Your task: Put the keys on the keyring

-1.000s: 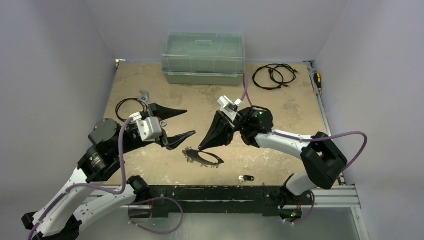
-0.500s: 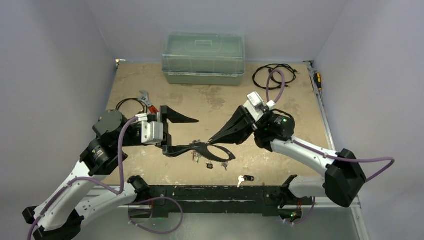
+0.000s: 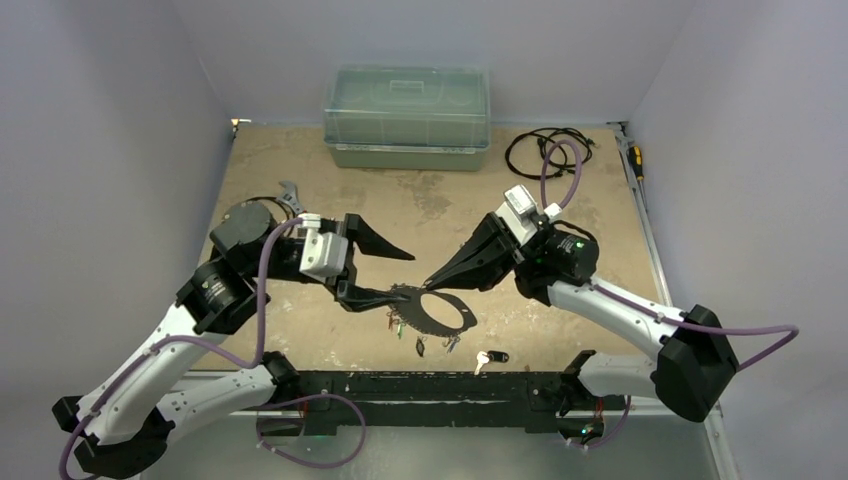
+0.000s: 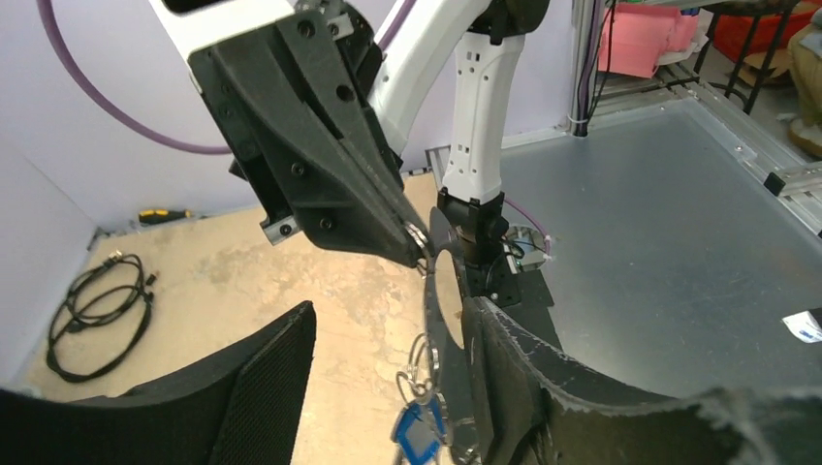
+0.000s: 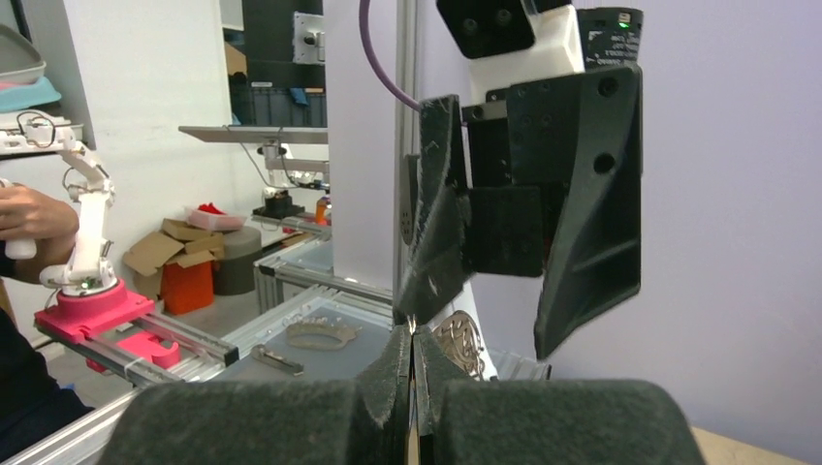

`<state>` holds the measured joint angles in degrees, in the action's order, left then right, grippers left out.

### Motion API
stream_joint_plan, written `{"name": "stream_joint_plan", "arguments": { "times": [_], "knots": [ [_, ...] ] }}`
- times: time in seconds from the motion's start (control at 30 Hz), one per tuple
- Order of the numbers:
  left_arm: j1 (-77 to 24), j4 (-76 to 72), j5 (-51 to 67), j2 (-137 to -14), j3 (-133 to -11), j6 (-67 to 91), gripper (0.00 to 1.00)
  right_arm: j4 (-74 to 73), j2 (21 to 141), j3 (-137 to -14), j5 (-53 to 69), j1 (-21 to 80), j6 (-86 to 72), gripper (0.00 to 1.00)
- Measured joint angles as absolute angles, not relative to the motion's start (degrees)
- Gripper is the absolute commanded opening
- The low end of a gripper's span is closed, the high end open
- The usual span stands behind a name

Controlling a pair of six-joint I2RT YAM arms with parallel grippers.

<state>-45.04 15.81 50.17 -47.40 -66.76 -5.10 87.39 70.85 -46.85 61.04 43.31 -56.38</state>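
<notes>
The keyring, a flat silver crescent loop, hangs well above the table near the front middle. My right gripper is shut on its upper rim; the pinch also shows in the left wrist view at the right gripper. Several keys dangle from the keyring, one with a blue tag. My left gripper is open around the ring's left end, and the keyring lies against its right finger. Another key with a black tag lies on the table's front edge.
A clear lidded box stands at the back. Coiled black cables lie at the back right, and a screwdriver sits at the right edge. A wrench and another cable lie behind the left arm.
The right gripper has lifted the keyring higher and swung right. The left gripper has moved forward and right until its lower finger meets the ring's left end.
</notes>
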Motion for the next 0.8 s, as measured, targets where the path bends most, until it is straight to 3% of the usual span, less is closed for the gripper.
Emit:
{"name": "stream_joint_plan", "arguments": {
  "times": [0.33, 0.43, 0.8],
  "knots": [
    [-45.04, 18.55, 50.92, -50.7, -65.45, -5.41, 0.28, 87.44, 70.43, -46.85, 61.14, 43.09, -56.53, 0.0],
    [-45.04, 18.81, 51.57, -50.63, -64.99, -5.52, 0.01, 87.42, 70.43, -46.85, 61.17, 43.05, -56.51, 0.0],
    [-45.01, 18.35, 54.52, -50.94, -63.86, -4.95, 0.0, 87.66, 72.01, -46.85, 61.52, 42.74, -57.98, 0.0]
  ]
}}
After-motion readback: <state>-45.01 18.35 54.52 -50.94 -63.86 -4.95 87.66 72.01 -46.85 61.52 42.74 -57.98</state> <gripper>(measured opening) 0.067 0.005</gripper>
